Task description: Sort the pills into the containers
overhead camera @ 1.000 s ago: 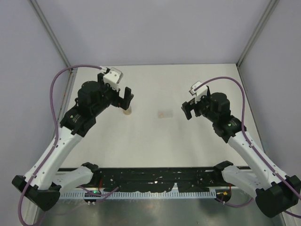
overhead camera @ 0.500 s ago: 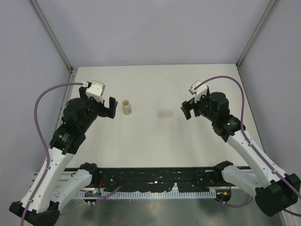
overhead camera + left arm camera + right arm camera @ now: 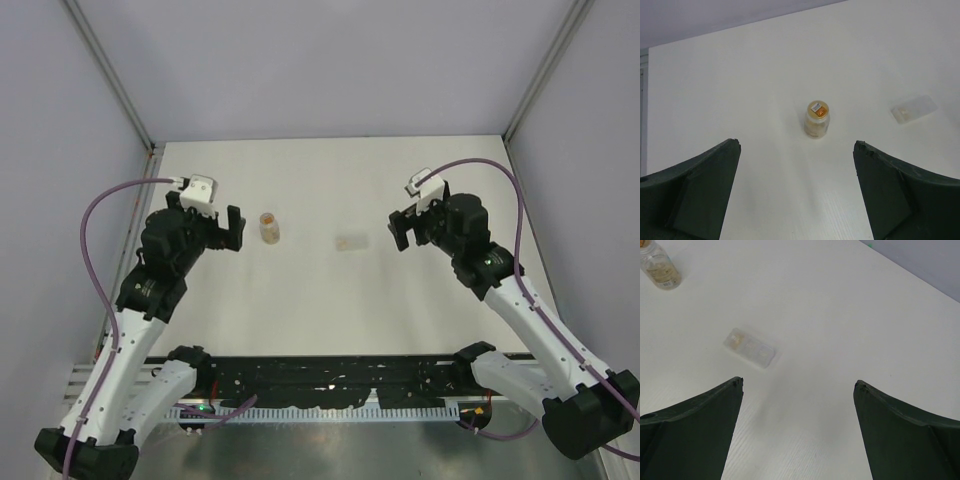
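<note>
An amber vial (image 3: pixel 268 228) stands upright on the white table, with orange contents showing at its top; it also shows in the left wrist view (image 3: pixel 817 119) and the right wrist view (image 3: pixel 659 267). A nearly colourless container (image 3: pixel 350 242) lies flat to its right, with pale tan specks inside (image 3: pixel 750 347); it also shows in the left wrist view (image 3: pixel 914 109). I see no loose pills on the table. My left gripper (image 3: pixel 232 232) (image 3: pixel 796 144) is open and empty, just left of the amber vial. My right gripper (image 3: pixel 398 230) (image 3: pixel 798 382) is open and empty, right of the colourless container.
The white table (image 3: pixel 330 290) is walled at the back and both sides by pale panels. A black rail (image 3: pixel 330 375) runs along the near edge between the arm bases.
My left gripper has drawn back from the amber vial to the left and nearer, leaving the vial standing. The right arm has barely moved.
</note>
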Robot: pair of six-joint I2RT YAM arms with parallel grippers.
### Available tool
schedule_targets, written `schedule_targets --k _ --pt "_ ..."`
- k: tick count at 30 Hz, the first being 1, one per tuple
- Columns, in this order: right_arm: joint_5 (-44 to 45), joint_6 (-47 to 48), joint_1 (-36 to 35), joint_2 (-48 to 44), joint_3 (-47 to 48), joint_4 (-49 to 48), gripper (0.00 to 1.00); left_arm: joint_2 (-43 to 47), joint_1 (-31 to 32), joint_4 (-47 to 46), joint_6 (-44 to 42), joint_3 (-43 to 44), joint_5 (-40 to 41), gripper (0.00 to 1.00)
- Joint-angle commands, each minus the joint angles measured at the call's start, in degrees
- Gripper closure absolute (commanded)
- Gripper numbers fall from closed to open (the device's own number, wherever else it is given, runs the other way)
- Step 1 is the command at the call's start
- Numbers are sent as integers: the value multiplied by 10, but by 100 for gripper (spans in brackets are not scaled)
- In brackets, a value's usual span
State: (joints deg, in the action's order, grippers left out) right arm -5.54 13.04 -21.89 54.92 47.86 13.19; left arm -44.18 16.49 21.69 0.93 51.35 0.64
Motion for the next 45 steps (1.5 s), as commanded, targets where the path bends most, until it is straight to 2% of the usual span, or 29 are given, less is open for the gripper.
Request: schedule_targets --k 1,6,18,23,45 --pt "44 -3 3 1 36 7 5 5 -14 -55 14 -16 -22 0" --pt "107 -12 3 -7 28 -1 5 9 -27 -84 28 -38 -22 0" --pt "157 -42 3 -21 51 -7 5 -5 -37 -175 37 -83 -38 0" --pt "169 -57 3 -23 16 -41 5 -13 -38 -212 41 -100 -35 0" --pt "239 18 3 -19 -56 -154 5 2 -38 -291 24 -163 -48 0"
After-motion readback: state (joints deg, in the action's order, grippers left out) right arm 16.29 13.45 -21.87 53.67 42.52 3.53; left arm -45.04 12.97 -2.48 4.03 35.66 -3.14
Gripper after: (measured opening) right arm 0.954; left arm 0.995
